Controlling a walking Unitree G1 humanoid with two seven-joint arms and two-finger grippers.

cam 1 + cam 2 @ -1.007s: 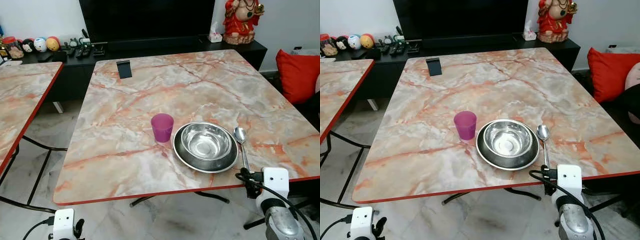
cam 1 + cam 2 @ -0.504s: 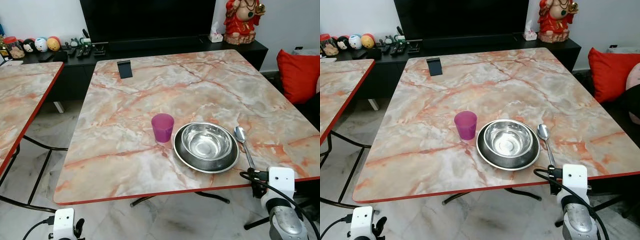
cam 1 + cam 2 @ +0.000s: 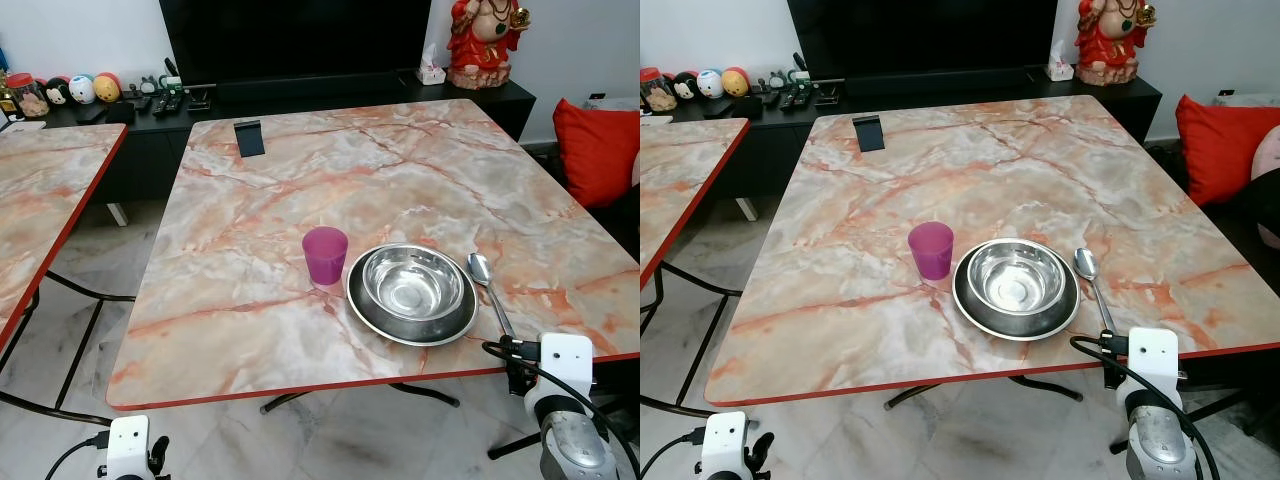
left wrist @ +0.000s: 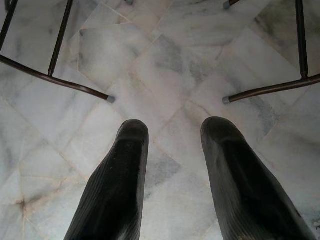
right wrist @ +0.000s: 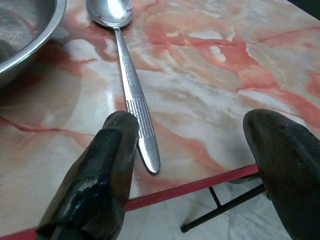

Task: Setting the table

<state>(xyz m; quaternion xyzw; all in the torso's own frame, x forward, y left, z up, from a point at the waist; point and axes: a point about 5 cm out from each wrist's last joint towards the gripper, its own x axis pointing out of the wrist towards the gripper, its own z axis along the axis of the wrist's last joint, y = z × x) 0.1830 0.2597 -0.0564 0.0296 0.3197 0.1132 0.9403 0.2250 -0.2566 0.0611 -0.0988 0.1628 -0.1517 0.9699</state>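
My place setting lies near the front edge of the marble tabletop (image 3: pixel 300 180): a steel plate (image 3: pixel 411 325) carrying an empty steel bowl (image 3: pixel 411 284), a purple cup (image 3: pixel 325 254) touching the plate's left rim, its inside too dim for me to read, and a spoon (image 3: pixel 489 294) just right of the plate, bowl end away from me and handle tip close to the red edge. My right claw (image 5: pixel 195 155) hangs wide open at that edge, one finger (image 5: pixel 107 165) just beside the spoon handle, gripping nothing. I judge the risk to be there: a stray nudge from that finger could skew the spoon or tip it over the edge. My left claw (image 4: pixel 172 165) hangs idle and open above the tiled floor (image 4: pixel 165 60).
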